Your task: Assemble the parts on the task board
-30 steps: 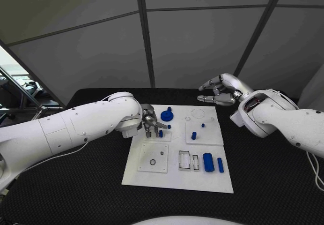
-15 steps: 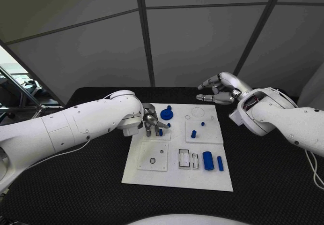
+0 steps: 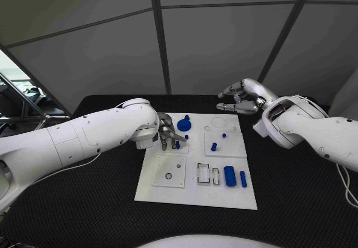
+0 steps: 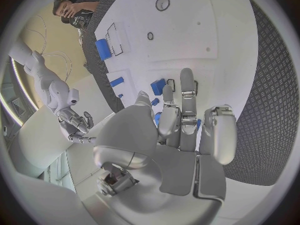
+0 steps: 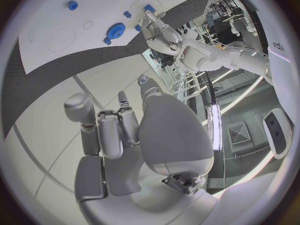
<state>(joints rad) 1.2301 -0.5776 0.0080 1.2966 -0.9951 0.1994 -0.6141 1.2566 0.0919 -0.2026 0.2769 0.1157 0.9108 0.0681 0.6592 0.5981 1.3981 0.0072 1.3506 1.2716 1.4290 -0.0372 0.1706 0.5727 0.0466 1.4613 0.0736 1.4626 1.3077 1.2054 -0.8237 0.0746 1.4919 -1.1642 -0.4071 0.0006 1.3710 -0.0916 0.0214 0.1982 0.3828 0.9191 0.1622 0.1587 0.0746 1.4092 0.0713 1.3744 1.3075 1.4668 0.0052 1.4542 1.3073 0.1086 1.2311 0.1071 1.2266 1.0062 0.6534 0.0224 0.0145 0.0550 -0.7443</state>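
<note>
Little has moved since the earlier frames: from the head view we see the left hand (image 3: 165,135) still low over the task board (image 3: 198,199), fingers pointing down beside a small blue part (image 3: 177,145); whether it grips that part we cannot tell. Beyond the board's far edge, the right hand (image 3: 242,101) still hovers, fingers curled, holding nothing. In the left wrist view, fingers (image 4: 186,97) partly hide the blue part (image 4: 158,86). In the right wrist view, a blue gear (image 5: 115,30) sits on the board (image 5: 50,30).
</note>
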